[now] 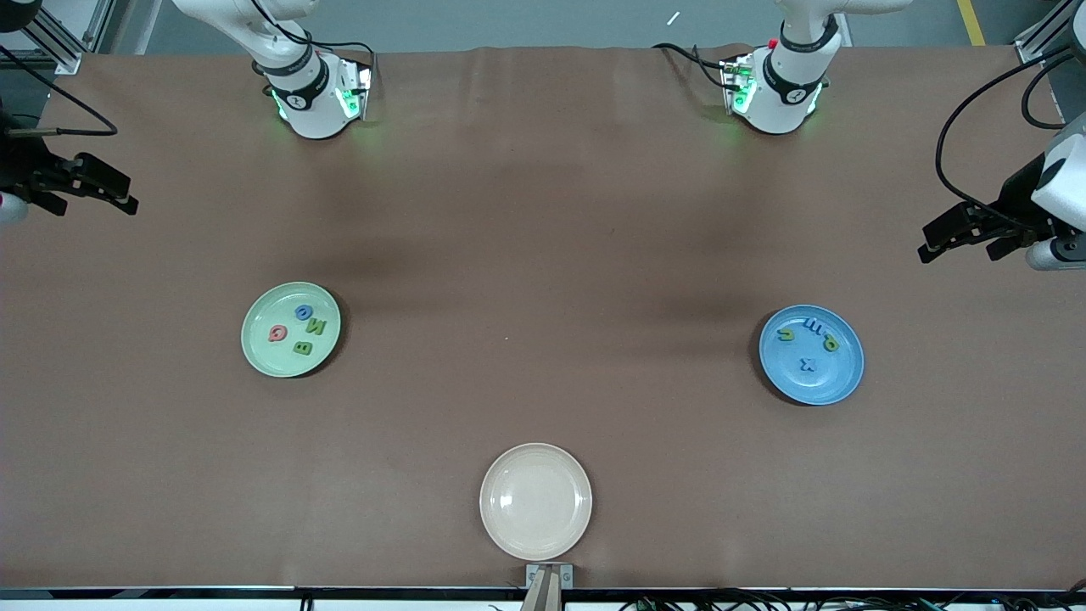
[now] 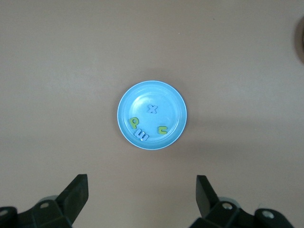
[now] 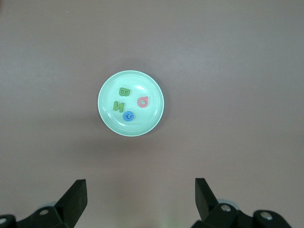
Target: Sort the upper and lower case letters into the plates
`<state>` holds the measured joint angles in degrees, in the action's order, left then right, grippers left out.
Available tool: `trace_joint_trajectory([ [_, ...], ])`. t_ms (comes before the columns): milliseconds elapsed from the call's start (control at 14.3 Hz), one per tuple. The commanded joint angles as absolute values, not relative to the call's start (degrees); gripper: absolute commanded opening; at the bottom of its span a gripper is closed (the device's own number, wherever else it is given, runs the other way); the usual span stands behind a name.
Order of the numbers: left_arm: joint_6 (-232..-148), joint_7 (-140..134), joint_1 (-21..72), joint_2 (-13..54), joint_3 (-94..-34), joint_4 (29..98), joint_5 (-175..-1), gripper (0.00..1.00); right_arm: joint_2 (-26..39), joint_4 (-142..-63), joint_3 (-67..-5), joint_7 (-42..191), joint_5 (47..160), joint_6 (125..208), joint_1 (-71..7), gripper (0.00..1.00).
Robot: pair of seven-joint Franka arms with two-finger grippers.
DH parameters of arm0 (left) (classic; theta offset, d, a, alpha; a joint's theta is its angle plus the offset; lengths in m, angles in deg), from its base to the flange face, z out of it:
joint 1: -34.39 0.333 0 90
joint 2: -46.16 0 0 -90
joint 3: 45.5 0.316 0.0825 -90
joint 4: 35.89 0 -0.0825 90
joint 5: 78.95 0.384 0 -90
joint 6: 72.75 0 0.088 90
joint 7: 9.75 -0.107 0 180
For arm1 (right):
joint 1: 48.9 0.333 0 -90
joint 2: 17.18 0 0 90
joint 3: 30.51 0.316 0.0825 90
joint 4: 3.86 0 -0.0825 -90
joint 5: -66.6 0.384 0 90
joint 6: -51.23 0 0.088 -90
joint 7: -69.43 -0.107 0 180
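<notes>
A pale green plate (image 1: 263, 355) lies toward the right arm's end of the table. It holds several letters, among them a pinkish red one (image 1: 277, 333), a blue one (image 1: 303, 312) and a green B (image 1: 302, 347). A blue plate (image 1: 838, 379) lies toward the left arm's end and holds several letters, among them a blue x (image 1: 808, 366) and a green one (image 1: 831, 343). My right gripper (image 1: 127, 200) is open and empty, up over its end of the table, with the green plate (image 3: 148, 122) in its wrist view. My left gripper (image 1: 928, 246) is open and empty over its own end, and its wrist view shows the blue plate (image 2: 168, 102).
An empty cream-beige plate (image 1: 535, 501) lies at the middle of the table, nearest the front camera. The brown table cover (image 1: 543, 280) spreads between the plates. The two arm bases stand along the table's edge farthest from the camera.
</notes>
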<state>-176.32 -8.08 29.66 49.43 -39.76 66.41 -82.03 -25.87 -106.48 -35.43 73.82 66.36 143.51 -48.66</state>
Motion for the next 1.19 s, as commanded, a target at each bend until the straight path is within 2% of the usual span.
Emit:
trace_joint_trajectory([
  [0, -175.85, -8.87, 30.0, 51.17, -40.05, 66.59, -80.71, 1.0, -27.73, -108.36, -34.82, 74.53, 65.46, 143.52, -49.52, 1.0],
  [419, -175.85, -14.14, 33.69, 51.61, -40.31, 66.42, -80.0, 1.0, -27.64, -108.27, -34.38, 69.88, 65.98, 143.08, -47.85, 1.0],
  [768, -173.74, -13.18, 33.51, 52.49, -43.3, 62.39, -79.74, 1.0, -27.12, -106.17, -34.81, 70.3, 68.08, 144.13, -47.75, 1.0],
  [1117, -170.5, -13.44, 33.51, 52.49, -43.39, 58.42, -79.74, 1.0, -27.11, -106.07, -34.9, 70.39, 68.62, 144.05, -47.93, 1.0],
])
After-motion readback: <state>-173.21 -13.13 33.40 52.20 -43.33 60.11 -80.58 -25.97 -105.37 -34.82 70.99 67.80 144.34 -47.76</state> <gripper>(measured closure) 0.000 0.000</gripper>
